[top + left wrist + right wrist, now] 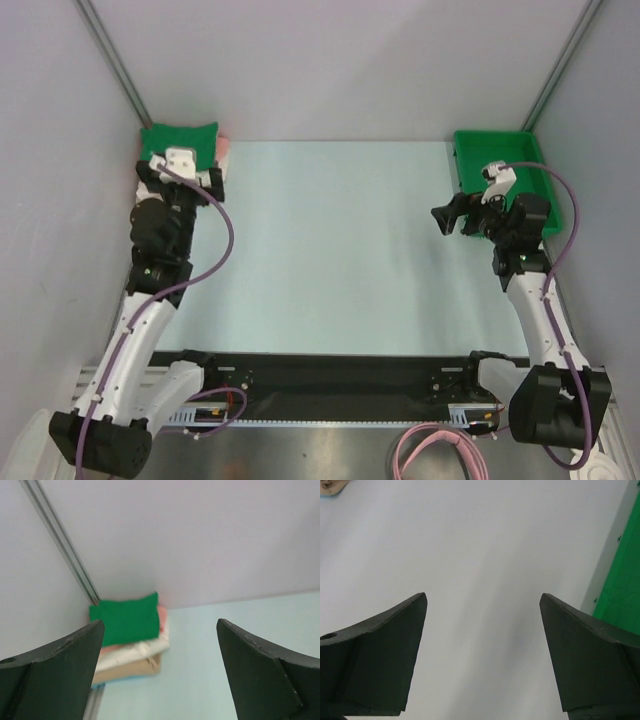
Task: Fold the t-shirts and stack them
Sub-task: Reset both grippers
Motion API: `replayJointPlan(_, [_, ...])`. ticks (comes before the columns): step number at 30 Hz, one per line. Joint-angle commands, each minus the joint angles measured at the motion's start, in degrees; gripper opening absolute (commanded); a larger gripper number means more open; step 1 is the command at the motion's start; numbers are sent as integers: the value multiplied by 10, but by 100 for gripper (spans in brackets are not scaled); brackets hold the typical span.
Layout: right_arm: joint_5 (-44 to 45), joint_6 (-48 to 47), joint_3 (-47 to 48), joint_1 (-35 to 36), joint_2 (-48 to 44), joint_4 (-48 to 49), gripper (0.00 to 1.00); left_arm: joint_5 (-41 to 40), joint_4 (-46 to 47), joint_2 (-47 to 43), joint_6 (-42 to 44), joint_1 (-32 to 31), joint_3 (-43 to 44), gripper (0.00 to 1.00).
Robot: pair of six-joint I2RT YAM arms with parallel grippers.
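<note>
The t-shirts lie folded in one stack in the table's far left corner. A green t-shirt (125, 617) (180, 138) is on top. Under it lie a salmon pink one (163, 616), a white one (135, 651) and a tan one (131, 668). My left gripper (160, 622) hangs just in front of the stack, open, with nothing between its fingers. At the right side of the table my right gripper (455, 214) (482, 596) points left above the table. It is open and holds nothing.
A rigid green plastic bin (472, 150) (620, 590) stands at the far right, right behind my right gripper. Grey walls close in the table at the back and both sides. A metal post (65, 550) runs down the corner behind the stack.
</note>
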Motion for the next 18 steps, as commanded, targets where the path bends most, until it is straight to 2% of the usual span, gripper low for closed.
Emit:
replayJointPlan(1, [58, 58, -65, 0, -21, 81, 100, 59, -44, -8, -36, 0, -93, 100])
replayJointPlan(3, [93, 55, -93, -1, -23, 108, 100, 95, -25, -15, 23, -1, -159, 100])
replayJointPlan(4, [101, 45, -113, -1, -17, 133, 100, 91, 5, -22, 3, 1, -180, 100])
replayJointPlan(5, [117, 39, -117, -1, -12, 140, 100, 82, 44, -28, -10, 2, -243, 100])
replayJointPlan(6, [126, 32, -120, 1, -5, 153, 99, 53, 129, -35, -50, 2, -276, 100])
replayJointPlan(8, [160, 18, -129, 3, 20, 164, 100, 59, 216, -39, -66, 5, -362, 100])
replayJointPlan(9, [172, 18, -130, 4, 29, 169, 100, 56, 287, -35, -64, 6, -382, 100])
replayJointPlan(10, [184, 23, -129, 3, 37, 166, 100, 43, 313, -23, -67, 8, -398, 100])
replayJointPlan(13, [186, 20, -120, -2, 63, 157, 100, 92, 342, 25, -56, 24, -422, 100])
replayJointPlan(15, [173, 13, -123, -6, 64, 163, 100, 90, 360, 54, -67, 29, -437, 100])
replayJointPlan(18, [162, 13, -141, -9, 51, 192, 100, 96, 488, 108, -82, 40, -474, 100])
